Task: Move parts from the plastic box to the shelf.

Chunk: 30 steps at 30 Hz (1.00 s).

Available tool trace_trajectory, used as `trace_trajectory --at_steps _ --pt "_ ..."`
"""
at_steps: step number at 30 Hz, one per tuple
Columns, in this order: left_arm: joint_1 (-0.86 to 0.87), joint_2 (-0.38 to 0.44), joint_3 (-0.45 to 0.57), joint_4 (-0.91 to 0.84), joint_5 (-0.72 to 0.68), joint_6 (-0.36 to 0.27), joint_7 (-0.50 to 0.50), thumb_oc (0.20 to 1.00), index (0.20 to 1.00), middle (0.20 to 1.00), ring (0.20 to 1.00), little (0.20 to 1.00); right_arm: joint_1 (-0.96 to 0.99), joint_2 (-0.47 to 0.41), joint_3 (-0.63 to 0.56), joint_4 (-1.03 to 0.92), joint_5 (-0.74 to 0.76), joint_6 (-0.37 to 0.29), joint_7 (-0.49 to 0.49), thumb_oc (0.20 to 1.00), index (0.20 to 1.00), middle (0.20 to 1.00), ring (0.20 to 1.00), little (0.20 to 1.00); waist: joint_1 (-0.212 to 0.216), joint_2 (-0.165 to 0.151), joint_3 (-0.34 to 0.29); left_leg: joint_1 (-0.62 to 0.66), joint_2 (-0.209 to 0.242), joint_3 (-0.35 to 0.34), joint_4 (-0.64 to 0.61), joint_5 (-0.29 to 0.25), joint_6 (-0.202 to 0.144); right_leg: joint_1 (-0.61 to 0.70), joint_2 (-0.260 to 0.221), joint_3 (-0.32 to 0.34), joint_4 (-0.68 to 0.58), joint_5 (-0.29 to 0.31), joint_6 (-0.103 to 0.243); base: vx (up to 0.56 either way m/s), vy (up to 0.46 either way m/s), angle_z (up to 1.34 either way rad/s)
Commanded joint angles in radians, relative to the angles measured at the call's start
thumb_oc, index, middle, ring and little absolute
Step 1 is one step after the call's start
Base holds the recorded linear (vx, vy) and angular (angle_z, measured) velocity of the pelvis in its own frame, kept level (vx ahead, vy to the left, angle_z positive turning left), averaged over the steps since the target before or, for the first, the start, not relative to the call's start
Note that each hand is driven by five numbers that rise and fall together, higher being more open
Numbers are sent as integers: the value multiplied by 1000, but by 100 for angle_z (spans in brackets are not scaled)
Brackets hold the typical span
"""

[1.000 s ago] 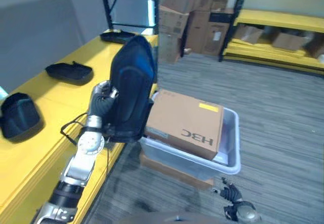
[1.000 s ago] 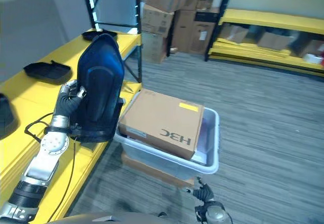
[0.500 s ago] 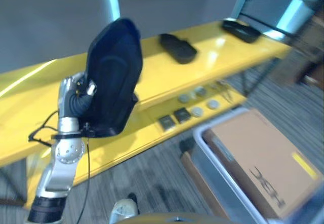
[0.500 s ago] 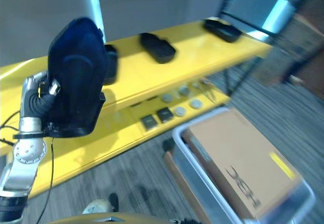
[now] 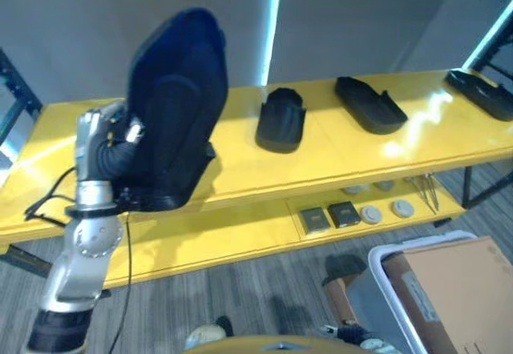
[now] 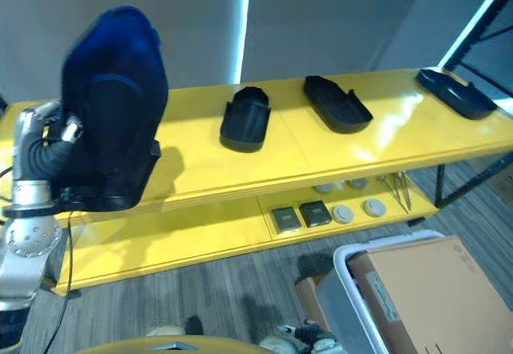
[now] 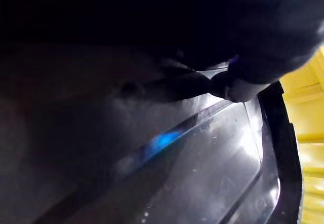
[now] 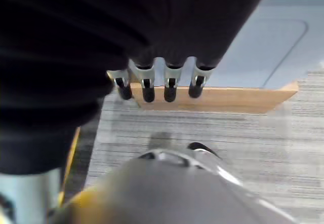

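The left hand [image 5: 108, 142] holds a large part [image 5: 172, 122] upright over the left end of the shelf [image 5: 240, 170]. To its right, three more parts lie along the shelf top: one [image 5: 280, 119], then another [image 5: 369, 104], then one [image 5: 481, 94] at the far right. Small items [image 5: 329, 215] sit on the lower shelf level. On the floor at lower right, a cardboard box [image 5: 457, 290] rests in the plastic box [image 5: 361, 294].

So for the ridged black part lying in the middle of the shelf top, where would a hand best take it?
Probably the ridged black part by its open, thin-walled near end, coming from the front edge of the shelf; its domed far end looks too broad.
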Motion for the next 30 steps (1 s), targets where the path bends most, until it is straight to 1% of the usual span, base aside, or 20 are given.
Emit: trace_trajectory --at_steps 1,2,6,7,8,10,12,13,14,16,17,19,20,21,22,25,26,27,29,30 --pt "-79 4 -56 -28 -79 -17 35 200 200 200 200 200 0 45 41 15 61 -26 -49 1000 1000 1000 1000 1000 -61 -44 -35 58 14 -60 -7 -5 -99 -50 37 69 -101 91 -49 86 -74 216" --pt "-91 -4 -60 -20 -89 -18 35 200 200 200 200 200 -8 48 54 18 56 -21 -43 1000 1000 1000 1000 1000 -59 -52 -37 59 5 -59 -7 -6 -97 -36 15 16 -121 99 -51 101 -90 221" --pt "-62 -23 -37 -21 -114 -15 20 200 200 200 200 200 -21 56 77 39 21 -13 -29 1000 1000 1000 1000 1000 -23 -67 -59 66 2 -50 -7 22 -101 3 -5 -20 -187 101 -58 54 -110 58" --pt "-30 -32 -9 -42 -137 -17 18 200 200 200 200 200 -25 45 91 58 -3 -9 -14 1000 1000 1000 1000 1000 2 -78 -52 40 -9 -70 90 26 -111 24 -23 -29 -217 110 -73 54 -137 4" --pt "-30 -32 -9 -43 -137 -17 18 200 200 200 200 200 -25 45 91 58 -3 -9 -14 1000 1000 1000 1000 1000 1 -78 -53 38 -9 -71 92 25 -111 24 -23 -30 -218 111 -73 -24 -136 -1" --pt "-12 -24 18 -53 -148 -16 7 200 200 200 200 200 -30 5 85 97 -45 2 -7 1000 1000 1000 1000 1000 9 -82 -21 1 0 -48 217 -7 -144 41 -52 -46 -222 106 -72 -40 -51 12" --pt "8 -20 35 -47 -152 -15 -9 200 200 200 200 200 -20 -19 60 144 -70 18 3 1000 1000 1000 1000 1000 1 -84 -23 12 73 7 175 -5 -150 55 -71 -79 -238 101 -57 29 11 33" --pt "10 -21 35 -48 -152 -15 -10 200 200 200 200 200 -19 -19 60 145 -71 17 4 1000 1000 1000 1000 1000 1 -83 -23 16 73 7 171 -3 -151 57 -70 -80 -239 100 -57 52 47 42" --pt "24 -21 46 -48 -163 -14 -13 200 200 200 200 200 -12 -30 37 158 -63 23 0 1000 1000 1000 1000 1000 0 -85 -32 26 106 18 132 4 -150 61 -79 -86 -241 100 -50 143 127 56" --pt "38 -23 71 -21 -184 -4 -6 200 200 200 200 200 5 -60 -82 187 43 38 -24 1000 1000 1000 1000 1000 -3 -87 -74 14 220 -13 -7 35 -138 61 -106 -84 -241 93 -36 173 165 41" --pt "37 -23 69 -21 -184 -3 -5 200 200 200 200 200 6 -61 -83 187 44 38 -24 1000 1000 1000 1000 1000 -3 -85 -78 10 223 -16 -7 34 -140 58 -103 -86 -241 92 -37 96 96 27" --pt "35 -25 70 -16 -193 8 -6 200 200 200 200 200 24 -66 -133 197 109 43 -22 1000 1000 1000 1000 1000 -22 -77 -100 -32 308 -11 -7 64 -163 62 -119 -98 -238 103 -29 96 133 32" --pt "35 -25 70 -16 -193 8 -6 200 200 200 200 200 24 -66 -133 197 109 43 -22 1000 1000 1000 1000 1000 -22 -77 -100 -32 308 -11 -7 64 -163 62 -119 -98 -238 103 -29 245 403 21" --pt "28 -16 51 16 -215 14 -29 200 200 200 200 200 19 -56 -136 216 116 52 -26 1000 1000 1000 1000 1000 -26 -49 -125 -17 304 -45 -7 81 -203 95 -133 -103 -239 97 -39 238 424 12" --pt "33 -3 53 10 -211 16 -34 200 200 200 200 200 3 -53 -125 207 109 50 -33 1000 1000 1000 1000 1000 -17 -41 -129 -17 285 -72 -7 91 -194 97 -139 -85 -240 99 -44 314 599 4" --pt "39 14 54 1 -221 16 -44 200 200 200 200 200 -13 -34 -98 167 88 41 -43 1000 1000 1000 1000 1000 -19 -30 -129 -8 257 -54 -7 90 -198 109 -183 -68 -235 107 -47 128 371 -32" --pt "36 25 46 11 -210 12 -43 200 200 200 200 200 -20 -28 -80 115 74 24 -53 1000 1000 1000 1000 1000 -23 -21 -123 -12 228 -44 -7 93 -194 113 -217 -59 -220 125 -52 137 520 -22" --pt "26 55 44 17 -205 11 -38 200 200 200 200 200 -57 -13 -38 78 37 20 -57 1000 1000 1000 1000 1000 -26 -3 -112 -2 194 -42 -7 76 -188 81 -247 -50 -155 124 -46 186 766 16" --pt "22 56 48 36 -238 -3 -25 200 200 200 200 200 -88 6 27 0 1 5 -62 1000 1000 1000 1000 1000 -29 28 -78 24 174 -16 -7 68 -181 37 -244 -33 -97 117 -41 69 525 -44" --pt "10 68 45 62 -250 -6 -23 200 200 200 200 200 -110 -2 161 -70 -166 -6 -28 1000 1000 1000 1000 1000 -30 38 -47 43 167 -6 -7 67 -177 29 -235 -51 -76 111 -43 -11 276 -91"
